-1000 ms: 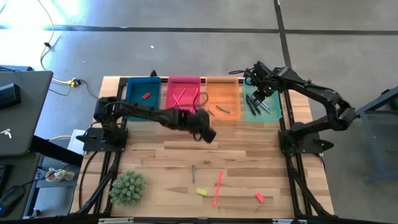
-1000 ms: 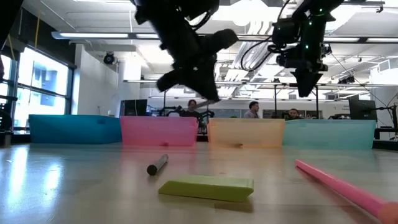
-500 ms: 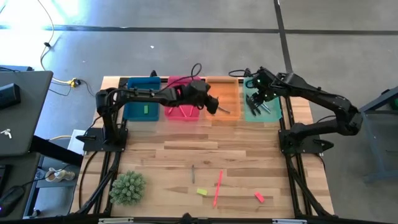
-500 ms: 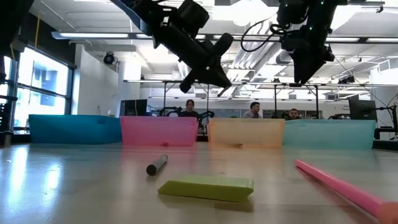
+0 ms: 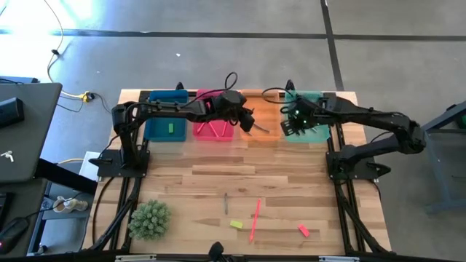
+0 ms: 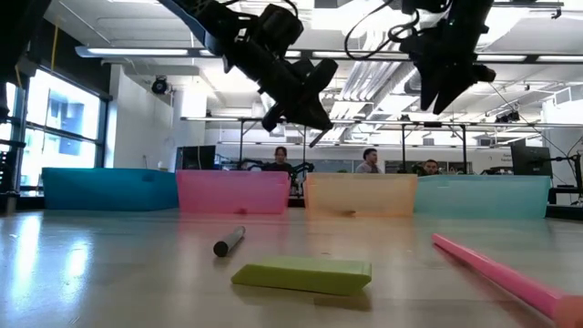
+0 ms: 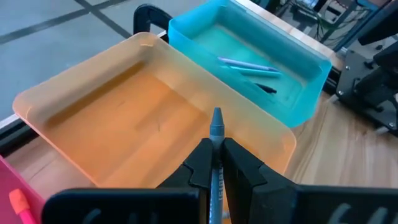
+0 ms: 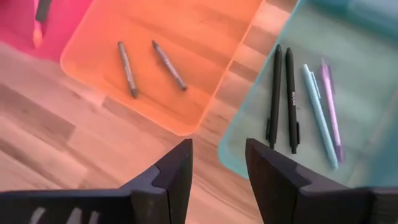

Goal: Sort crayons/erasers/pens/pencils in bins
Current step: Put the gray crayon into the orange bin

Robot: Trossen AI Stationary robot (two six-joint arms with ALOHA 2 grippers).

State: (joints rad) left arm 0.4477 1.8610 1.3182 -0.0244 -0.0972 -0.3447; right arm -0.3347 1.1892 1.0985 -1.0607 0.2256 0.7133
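Four bins stand in a row at the table's far edge: blue (image 5: 160, 98), pink (image 5: 207, 98), orange (image 5: 266, 102) and teal (image 5: 313, 98). My left gripper (image 5: 249, 121) hangs over the orange bin (image 7: 124, 112), shut on a grey crayon (image 7: 216, 127). Two crayons (image 8: 146, 67) lie on the orange bin's floor. My right gripper (image 5: 290, 126) stands open over the teal bin's near left corner, with nothing between its fingers (image 8: 217, 163). Several pens (image 8: 301, 102) lie in the teal bin. My left gripper pinches the crayon between its two fingers, which lie along it. The crayon's pointed end (image 7: 216, 117) sticks out past the fingertips, slanting down toward the orange bin. The crayon is lifted clear of bin and table.
On the near half of the table lie a dark grey stick (image 5: 226, 202), a yellow-green eraser (image 5: 236, 224), a pink-red pencil (image 5: 255, 218) and a red eraser (image 5: 303, 231). A spiky green plant (image 5: 149, 220) stands near left. The blue bin holds a green eraser (image 5: 170, 128).
My left gripper has carried the crayon from over the table's middle toward the far edge, stopping above the orange bin, and has turned as it went. My right gripper has drawn back from over the teal bin toward its near left corner, rising a little and rolling its wrist.
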